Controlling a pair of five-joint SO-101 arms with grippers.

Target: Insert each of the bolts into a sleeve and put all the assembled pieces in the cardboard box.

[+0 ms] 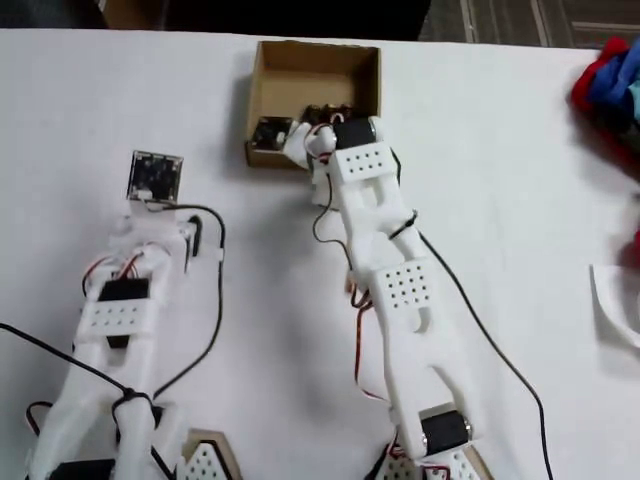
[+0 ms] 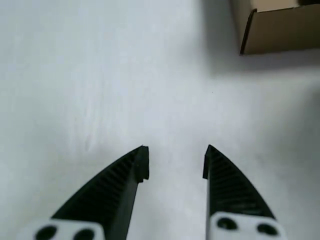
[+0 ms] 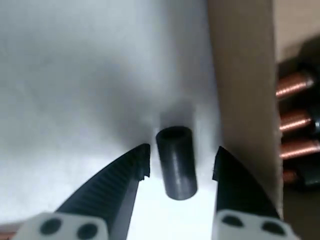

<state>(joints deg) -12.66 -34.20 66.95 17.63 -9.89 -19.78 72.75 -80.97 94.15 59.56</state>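
R gripper is down at the near L corner of the cardboard box, and the wrist cam has the black sleeve right betw. the two fingers. Fingers are spread apart, not clamped: there's a thin gap on one side of the sleeve and a wider one on the other, so it sits off-centre, closer to one tip. The sleeve rests on the white table just beside the box's outer wall; its hollow end points away from the wrist (upright or lying flat, can't tell from this angle). Past that wall, inside the box, copper-coloured bolt ends are lined up side by side w/ dark parts next to them.

Over to the L gripper: fingers also spread, nothing betw. them but bare table. A corner of the box shows farther off. From above, the L arm sits well apart from the box, while the R arm stretches up to it.
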